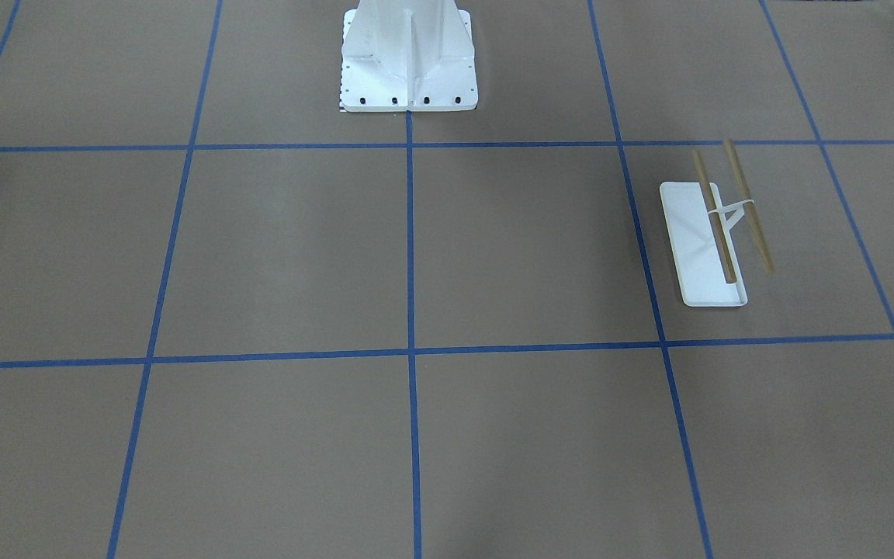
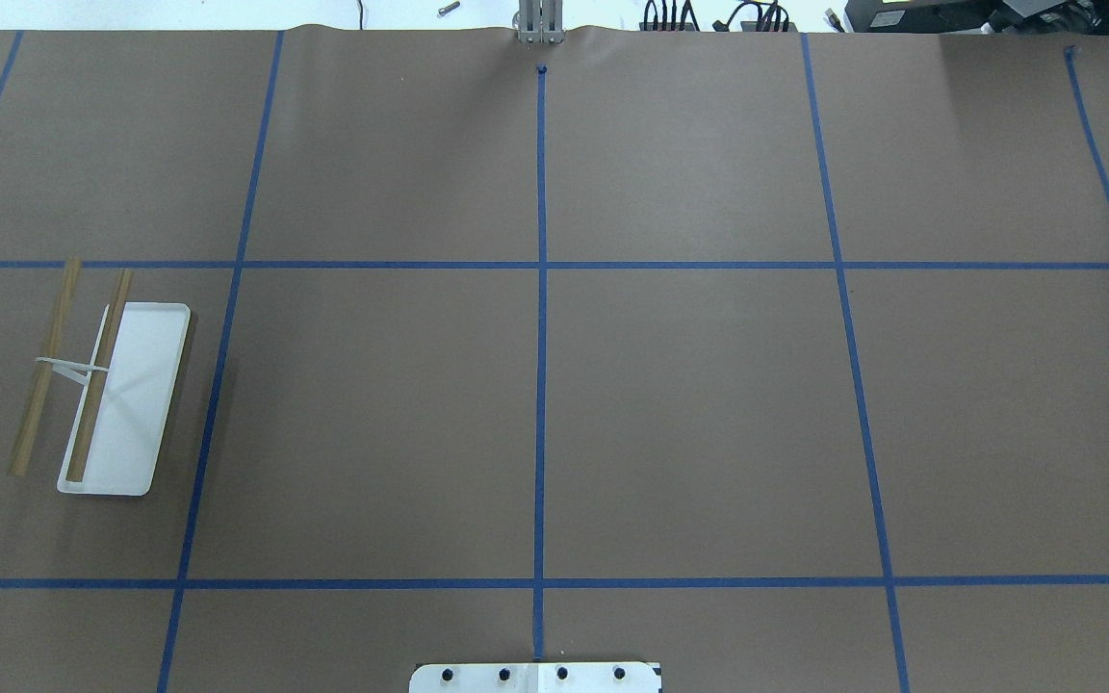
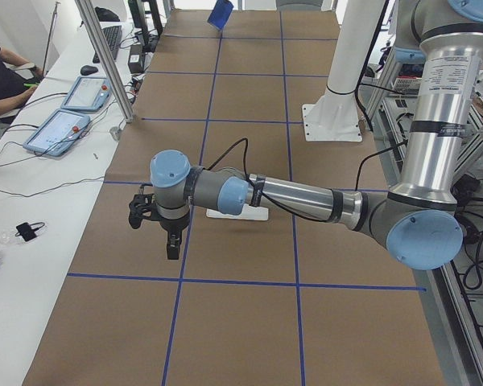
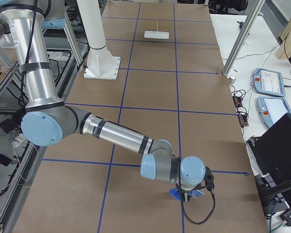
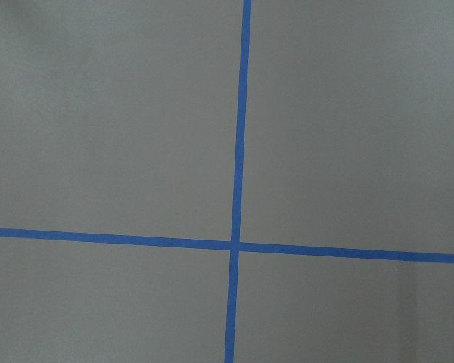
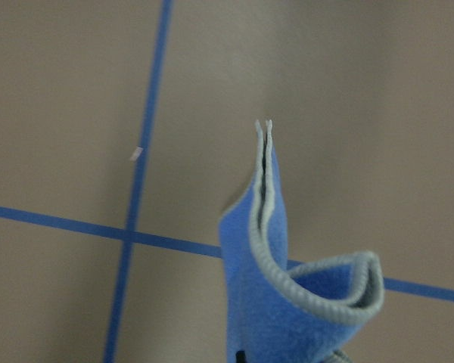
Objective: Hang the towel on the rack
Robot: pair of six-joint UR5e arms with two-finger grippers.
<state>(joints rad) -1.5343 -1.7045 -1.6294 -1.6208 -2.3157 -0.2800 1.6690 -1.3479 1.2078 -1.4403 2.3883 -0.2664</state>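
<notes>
Standing at about 9 o'clock on the counter (image 2: 612,404) in the overhead view, the rack (image 2: 83,371) is upright, its white tray (image 2: 145,385) running roughly from 12 to 6 with a slight lean toward 1. Its two tan rods (image 2: 97,375) lie parallel to the tray's long side, one above the tray's 9 o'clock edge and the other out past it, over the brown paper. The towel (image 6: 265,302) is well apart from the rack, at the opposite end of the counter: in the exterior right view the rack sits at 12 o'clock and the blue cloth at 6, tucked under the right hand (image 4: 190,191). That hand is closed on the towel, which shows in its wrist view folded double, grey border edges pressed together at the far tip and a loose curl at 4 o'clock, clear of the counter. The left hand (image 3: 154,229) hovers above the counter near the rack, pointing down; how far apart its fingers are I cannot tell. The white pedestal (image 2: 535,677) sits at 6 o'clock, on the middle blue tape line (image 2: 541,385).
</notes>
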